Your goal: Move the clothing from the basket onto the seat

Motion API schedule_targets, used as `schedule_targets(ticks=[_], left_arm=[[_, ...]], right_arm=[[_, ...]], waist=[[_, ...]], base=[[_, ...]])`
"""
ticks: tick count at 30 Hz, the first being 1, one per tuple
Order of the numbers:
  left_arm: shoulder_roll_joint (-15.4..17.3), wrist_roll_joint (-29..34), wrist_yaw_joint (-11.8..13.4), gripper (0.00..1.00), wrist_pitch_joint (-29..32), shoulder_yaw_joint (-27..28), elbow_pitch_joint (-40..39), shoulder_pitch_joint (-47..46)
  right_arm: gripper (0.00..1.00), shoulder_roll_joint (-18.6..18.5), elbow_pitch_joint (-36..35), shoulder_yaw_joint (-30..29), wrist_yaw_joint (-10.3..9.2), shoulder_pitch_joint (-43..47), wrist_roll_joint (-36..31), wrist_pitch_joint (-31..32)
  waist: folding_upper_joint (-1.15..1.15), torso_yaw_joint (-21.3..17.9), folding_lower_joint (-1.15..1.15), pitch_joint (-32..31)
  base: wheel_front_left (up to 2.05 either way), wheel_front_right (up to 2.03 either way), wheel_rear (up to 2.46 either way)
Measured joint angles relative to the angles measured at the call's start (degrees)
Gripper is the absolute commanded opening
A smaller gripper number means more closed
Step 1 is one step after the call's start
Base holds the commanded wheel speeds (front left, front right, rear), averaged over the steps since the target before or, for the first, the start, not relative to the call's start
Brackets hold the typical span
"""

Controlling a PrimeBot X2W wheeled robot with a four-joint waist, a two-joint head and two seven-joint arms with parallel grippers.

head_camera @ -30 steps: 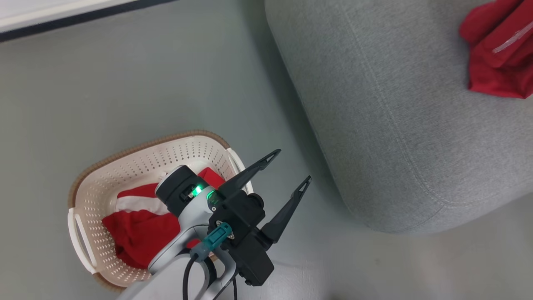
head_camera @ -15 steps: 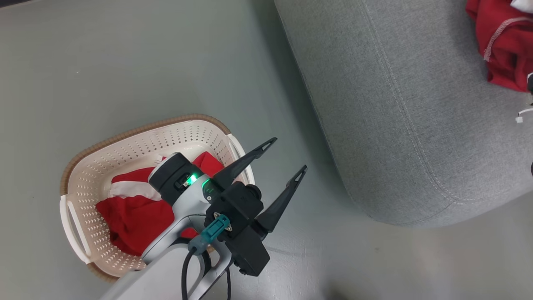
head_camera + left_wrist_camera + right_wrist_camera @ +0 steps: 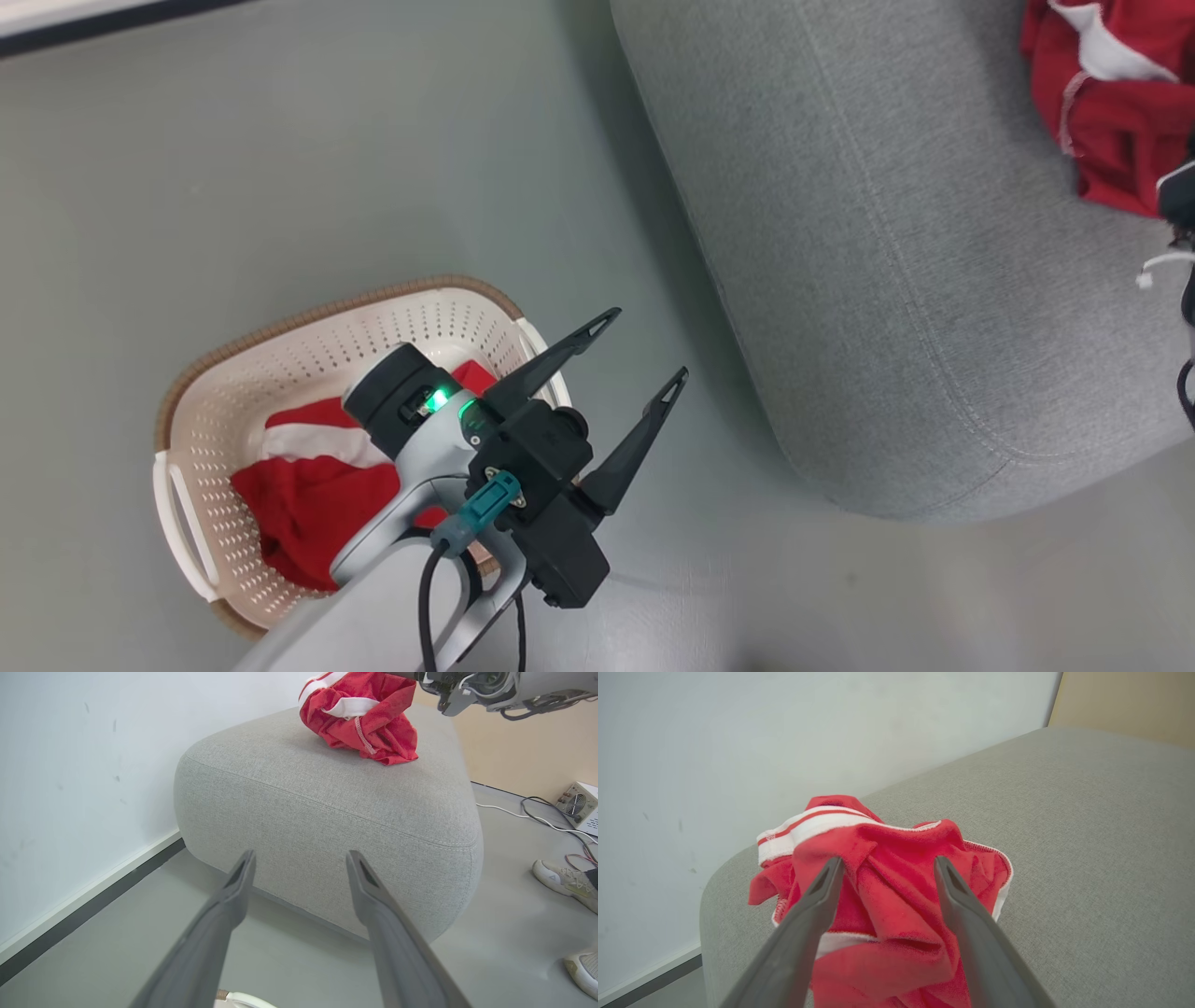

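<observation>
The left gripper (image 3: 651, 343) is hovering over the floor (image 3: 280, 187) between the basket (image 3: 280, 373) and the seat (image 3: 887, 280), and its jaws are standing wide apart with nothing between them. One red garment (image 3: 308, 523) is lying inside the basket, partly hidden under the left arm (image 3: 373, 607). The right gripper (image 3: 888, 859) is hanging just above a second red garment (image 3: 896, 896), which is resting in a heap on the seat. Its jaws are also standing apart.

Soft, even light is filling the room, laying a faint shadow on the floor (image 3: 280, 187) beside the seat (image 3: 887, 280). A green lamp (image 3: 437, 403) is glowing on the left arm (image 3: 411, 523). Close to the lens, the fingers (image 3: 219, 924) of the left gripper (image 3: 301, 856) are looking soft.
</observation>
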Motion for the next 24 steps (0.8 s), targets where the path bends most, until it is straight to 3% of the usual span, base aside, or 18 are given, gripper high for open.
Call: schedule_targets(ticks=[8, 24], left_arm=[[-1.6, -0.7, 0.2, 1.0, -2.5, 0.1, 3.3, 0.2], [-4.4, -6.0, 5.6, 1.0, -7.9, 4.9, 9.4, 7.5]], right_arm=[[1.0, 0.2, -0.5, 0.9, 0.57, 5.2, -2.0, 0.0], [1.0, 3.6, -13.9, 3.8, 1.24, 20.1, -6.6, 0.0]], waist=[[0.0, 0.3, 0.0, -3.6], [-0.01, 3.4, -0.01, -13.7]], base=[[0.0, 0.0, 0.0], [0.0, 0.0, 0.0]])
